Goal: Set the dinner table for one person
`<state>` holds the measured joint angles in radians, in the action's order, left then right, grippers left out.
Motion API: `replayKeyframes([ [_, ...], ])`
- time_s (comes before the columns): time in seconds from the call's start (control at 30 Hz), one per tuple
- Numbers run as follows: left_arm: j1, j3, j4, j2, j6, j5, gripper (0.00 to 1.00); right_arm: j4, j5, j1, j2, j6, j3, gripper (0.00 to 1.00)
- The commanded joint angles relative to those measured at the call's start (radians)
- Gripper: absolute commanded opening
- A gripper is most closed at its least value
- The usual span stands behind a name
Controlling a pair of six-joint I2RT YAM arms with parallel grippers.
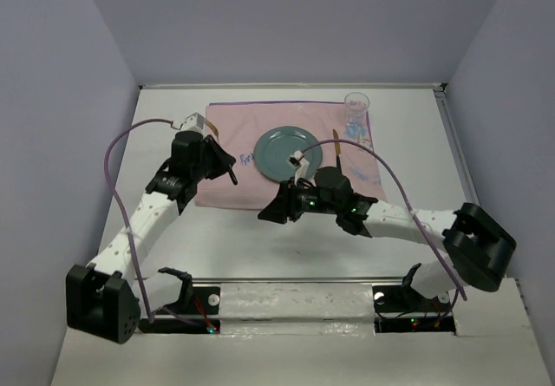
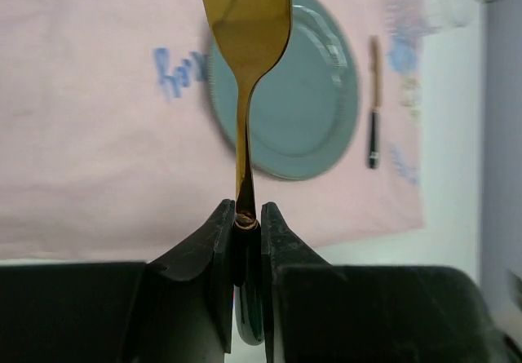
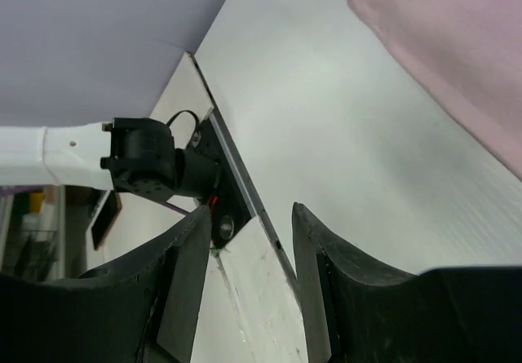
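Left gripper [image 2: 247, 216]: your fingers clamp the fork [image 2: 249, 45], near the cloth's [image 2: 98, 135] left edge.
Right gripper [image 3: 253, 212]: parted, empty, over your bare table [image 3: 342, 135].

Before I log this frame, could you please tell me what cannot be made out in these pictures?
- Fork: tine tips cut off by the top edge, left wrist view.
- Glass: blurred and cut off by that same edge.
- Blue print on the pink cloth: blurred, unreadable, left wrist view.
- Knife: too small for detail, top view.
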<state>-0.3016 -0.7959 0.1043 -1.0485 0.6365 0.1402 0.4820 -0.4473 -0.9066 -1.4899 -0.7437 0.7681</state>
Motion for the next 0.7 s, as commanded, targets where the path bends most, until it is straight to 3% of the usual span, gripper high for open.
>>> replayKeyframes([
  [0.0,-0.007,-0.156,0.165,-0.186,-0.156,-0.195,0.0,-0.141,0.139,0.005,0.198,0.144,-0.053,0.5],
  [0.2,-0.033,-0.34,0.285,-0.451,-0.316,-0.324,0.0,-0.272,0.277,0.005,0.373,0.214,-0.113,0.49],
  [0.5,-0.074,-0.561,0.339,-0.77,-0.382,-0.373,0.0,-0.319,0.315,0.005,0.46,0.237,-0.148,0.48],
  [0.67,-0.077,-0.644,0.361,-0.867,-0.379,-0.39,0.0,-0.347,0.343,0.005,0.491,0.251,-0.151,0.48],
])
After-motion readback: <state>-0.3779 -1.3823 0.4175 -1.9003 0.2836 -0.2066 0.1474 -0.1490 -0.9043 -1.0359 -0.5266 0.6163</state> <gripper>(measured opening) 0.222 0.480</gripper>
